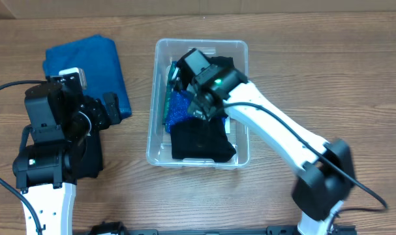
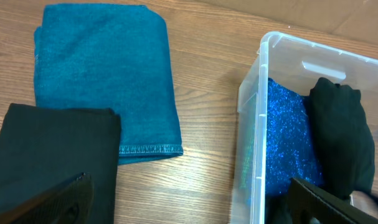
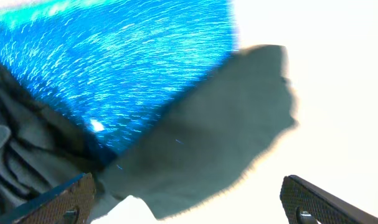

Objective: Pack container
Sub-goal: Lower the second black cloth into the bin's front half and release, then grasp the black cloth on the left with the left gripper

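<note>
Status, working outward from the arm bases.

Left gripper (image 2: 189, 202) hovers left of the container (image 1: 235, 52), fingers spread wide with nothing between them. Folded black cloth (image 2: 51, 155) lies on the table (image 2: 207, 93), also left of the container and well apart from its left wall.

Container sits mid-table. Its near end holds a black folded piece (image 1: 201, 140), and blue glitter fabric (image 3: 114, 56) lies in the middle along the left wall. Right gripper (image 3: 189, 199) is above the container, fingers spread and pinching nothing, with a dark cloth flap (image 3: 207, 143) just below it. Can't tell whether that flap is part of the near black piece. The right wrist partly hides the container's far end.

Teal towel (image 2: 101, 74) sits left of the container toward its far end, and the table-side black cloth overlaps the towel's near edge.

My read: the right arm is moving away empty from the packed pieces, and two cloths are not yet packed. To do it well:
- Keep the right fingers spread and lift straight up away from the container, so no fold snags or drags the glitter fabric.
- Flatten the flap first if it stands proud.
- Left takes the black cloth at its folded edge, without catching the towel.
- Left enters the container only once the right arm is clear.
</note>
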You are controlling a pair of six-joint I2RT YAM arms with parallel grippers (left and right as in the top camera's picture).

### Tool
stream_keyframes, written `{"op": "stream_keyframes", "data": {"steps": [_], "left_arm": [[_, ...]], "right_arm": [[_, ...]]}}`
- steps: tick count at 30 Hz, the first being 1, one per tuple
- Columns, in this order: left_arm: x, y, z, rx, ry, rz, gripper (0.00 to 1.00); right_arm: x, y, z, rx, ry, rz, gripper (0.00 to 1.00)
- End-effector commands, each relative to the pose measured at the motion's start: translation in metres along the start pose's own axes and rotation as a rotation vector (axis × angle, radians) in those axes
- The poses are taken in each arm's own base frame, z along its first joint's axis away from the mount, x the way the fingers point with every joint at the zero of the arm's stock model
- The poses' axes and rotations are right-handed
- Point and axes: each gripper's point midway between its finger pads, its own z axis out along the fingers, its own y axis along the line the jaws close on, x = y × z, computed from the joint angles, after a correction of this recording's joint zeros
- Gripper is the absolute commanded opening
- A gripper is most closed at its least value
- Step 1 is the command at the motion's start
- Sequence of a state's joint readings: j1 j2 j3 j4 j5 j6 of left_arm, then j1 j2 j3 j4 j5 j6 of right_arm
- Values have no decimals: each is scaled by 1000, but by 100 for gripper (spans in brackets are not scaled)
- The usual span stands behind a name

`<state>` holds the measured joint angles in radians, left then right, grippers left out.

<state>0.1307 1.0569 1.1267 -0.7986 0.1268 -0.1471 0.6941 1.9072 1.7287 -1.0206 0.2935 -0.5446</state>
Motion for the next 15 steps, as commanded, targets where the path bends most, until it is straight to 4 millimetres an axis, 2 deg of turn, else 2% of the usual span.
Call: {"op": "stream_keyframes", "data": {"steps": [1, 3, 5, 7, 8, 9, 11, 12, 14, 15], "left_arm": [[-6, -1, -4, -2, -14, 22, 100], [-4, 4, -4, -29, -7, 21, 100], [2, 22, -6, -121, 18, 32, 100], [8, 41, -8, -170, 43, -10, 100], [11, 56, -9, -200, 55, -52, 100], [13, 79, -11, -233, 65, -117, 100], [17, 110, -10, -236, 76, -241, 100], [19, 130, -6, -209, 80, -329, 100], [22, 152, 7, -148, 90, -424, 100], [30, 169, 20, -127, 118, -464, 100]], "right_arm": [[-7, -46, -78, 151, -149, 290, 100], [0, -60, -108, 146, -225, 541, 100], [16, -70, -134, 31, -294, 672, 100], [38, -83, -145, -39, -313, 739, 100], [57, -94, -148, -55, -305, 791, 100], [84, -109, -149, -56, -277, 863, 100], [124, -125, -145, -69, -223, 977, 100], [139, -130, -143, -81, -201, 1024, 100], [157, -135, -142, -107, -192, 1087, 100], [164, -140, -143, -118, -199, 1118, 100]]}}
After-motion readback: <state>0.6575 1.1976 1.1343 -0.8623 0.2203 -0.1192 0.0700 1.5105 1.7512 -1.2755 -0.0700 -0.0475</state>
